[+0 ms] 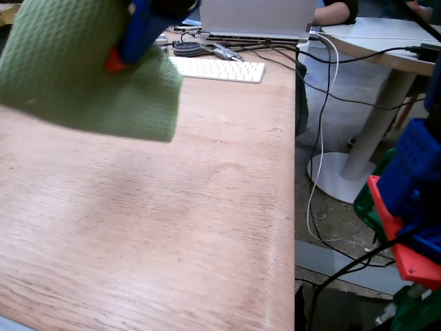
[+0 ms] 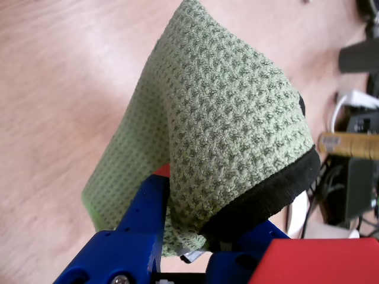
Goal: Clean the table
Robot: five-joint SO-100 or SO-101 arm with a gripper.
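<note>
The gripper (image 2: 195,245) is clamped on the green cloth (image 2: 225,136), which hangs below it, apparently clear of the tabletop (image 1: 172,227). Wiping appears still pending; no visible dirt.

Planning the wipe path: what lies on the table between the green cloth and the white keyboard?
Nothing: in the fixed view, the green cloth overlaps the left end of the white keyboard.

My fingers (image 2: 177,236) are blue with a red tip. The cloth (image 2: 231,124) is pale green in a waffle weave, with a black hem. The surface (image 1: 172,227) is pale-brown wood grain. At its far edge lie a white keyboard (image 1: 220,69) and black cables (image 1: 275,55).
</note>
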